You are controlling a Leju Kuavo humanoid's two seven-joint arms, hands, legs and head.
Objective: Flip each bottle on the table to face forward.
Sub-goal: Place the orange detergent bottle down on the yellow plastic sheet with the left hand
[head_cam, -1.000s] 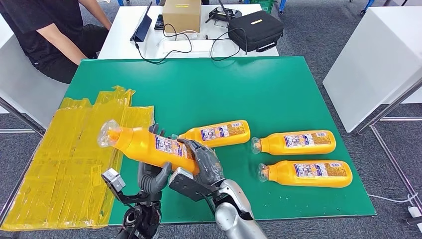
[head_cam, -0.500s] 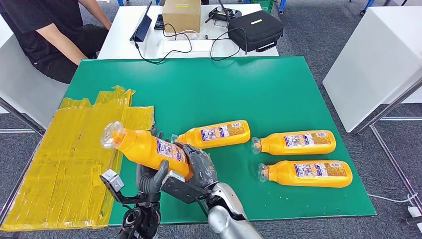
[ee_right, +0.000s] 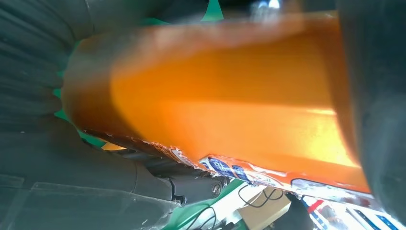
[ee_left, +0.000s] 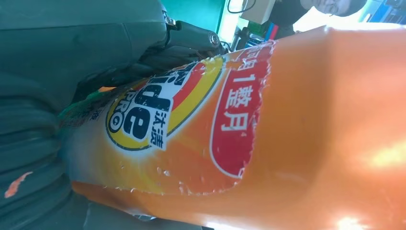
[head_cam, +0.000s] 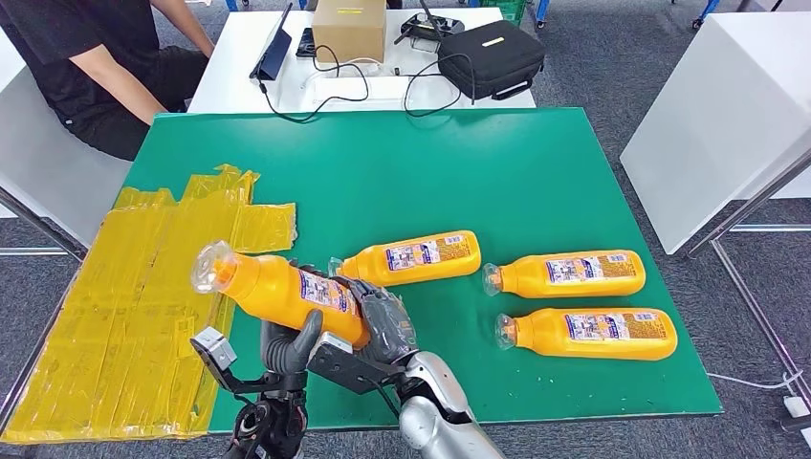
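Note:
An orange bottle (head_cam: 277,290) with a clear cap is lifted above the green table's (head_cam: 383,172) near-left part, cap end tilted up to the left. My left hand (head_cam: 290,342) grips it from below and my right hand (head_cam: 383,323) holds its base end. Up close, the left wrist view has its logo label (ee_left: 191,120) and the right wrist view its orange body (ee_right: 230,105). Three more orange bottles lie on their sides, caps to the left: one in the middle (head_cam: 413,256), one at the right (head_cam: 566,273), one nearer the front (head_cam: 586,333).
Crumpled yellow plastic sheet (head_cam: 134,306) covers the table's left side. A person in black (head_cam: 86,67) sits at the far left. Behind stands a white table with a cardboard box (head_cam: 349,29), a black bag (head_cam: 490,57) and cables. A white cabinet (head_cam: 727,115) stands at the right.
The held bottle has stayed nearly in place, its base end dipping a little. The three lying bottles have not moved.

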